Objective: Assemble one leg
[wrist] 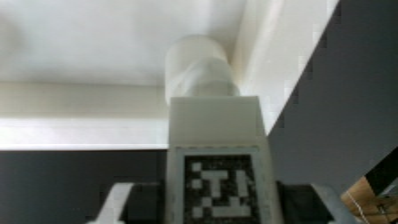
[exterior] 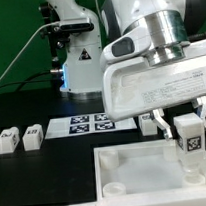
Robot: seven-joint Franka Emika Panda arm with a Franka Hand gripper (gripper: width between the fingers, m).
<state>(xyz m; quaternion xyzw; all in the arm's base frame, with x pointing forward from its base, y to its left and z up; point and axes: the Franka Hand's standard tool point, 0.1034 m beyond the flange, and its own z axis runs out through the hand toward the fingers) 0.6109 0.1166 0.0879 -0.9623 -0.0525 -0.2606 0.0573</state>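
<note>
My gripper (exterior: pixel 189 134) is shut on a leg (exterior: pixel 190 142), a small white block with a black-and-white tag on its face. I hold it upright over the near right corner of the large white panel (exterior: pixel 136 169). In the wrist view the leg (wrist: pixel 217 150) runs between my fingers (wrist: pixel 125 205), and its round end sits at the panel's corner (wrist: pixel 107 95). I cannot tell whether it is seated in the socket. Two more legs (exterior: pixel 8 141) (exterior: pixel 32 137) lie at the exterior view's left. A third leg (exterior: pixel 149 122) lies behind my gripper.
The marker board (exterior: pixel 88 123) lies on the black table behind the panel. The arm's base (exterior: pixel 83 62) stands at the back. A round socket (exterior: pixel 111 161) shows at the panel's left corner.
</note>
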